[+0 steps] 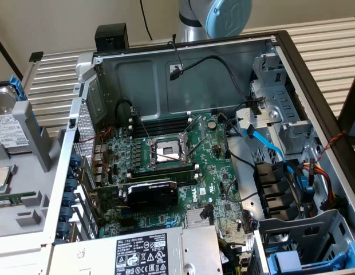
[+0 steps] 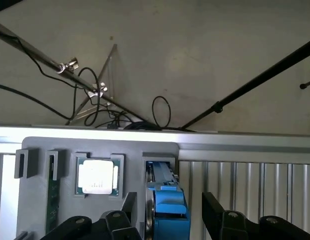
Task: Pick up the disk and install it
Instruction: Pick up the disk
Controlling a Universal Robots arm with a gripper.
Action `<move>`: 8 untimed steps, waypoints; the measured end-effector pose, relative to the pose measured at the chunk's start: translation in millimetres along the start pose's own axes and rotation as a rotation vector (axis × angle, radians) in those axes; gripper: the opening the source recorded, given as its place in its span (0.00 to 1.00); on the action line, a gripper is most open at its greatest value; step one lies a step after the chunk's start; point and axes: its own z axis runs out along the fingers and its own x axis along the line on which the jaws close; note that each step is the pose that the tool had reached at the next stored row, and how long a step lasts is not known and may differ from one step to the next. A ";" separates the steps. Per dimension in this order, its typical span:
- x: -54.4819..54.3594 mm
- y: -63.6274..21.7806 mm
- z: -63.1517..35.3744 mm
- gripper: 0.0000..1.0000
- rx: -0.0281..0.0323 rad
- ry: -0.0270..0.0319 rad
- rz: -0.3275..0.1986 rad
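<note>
Over the grey holder (image 2: 40, 145), my tool (image 2: 169, 197) has its fingers apart either side of the disk (image 2: 167, 212), which stands on edge in a slot. Its lower part is cut off, so I can't judge contact.

Silver arm (image 1: 192, 22), pale-blue joint cap (image 1: 230, 14), black fingers (image 2: 211, 210)

Soft even light, glare on the chip (image 2: 97, 176) (computer case (image 1: 137, 74) interior dimmer)
</note>
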 end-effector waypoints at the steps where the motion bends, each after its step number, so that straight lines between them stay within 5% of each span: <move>1: 0.0 0.0 0.2 0.63 0.0000 0.0000 0.000; 4: -0.4 -0.1 0.7 0.63 0.0005 0.0024 0.000; 6: -1.7 0.0 0.6 0.63 0.0001 0.0116 0.000; 8: -2.0 0.0 0.8 0.63 0.0001 0.0148 0.000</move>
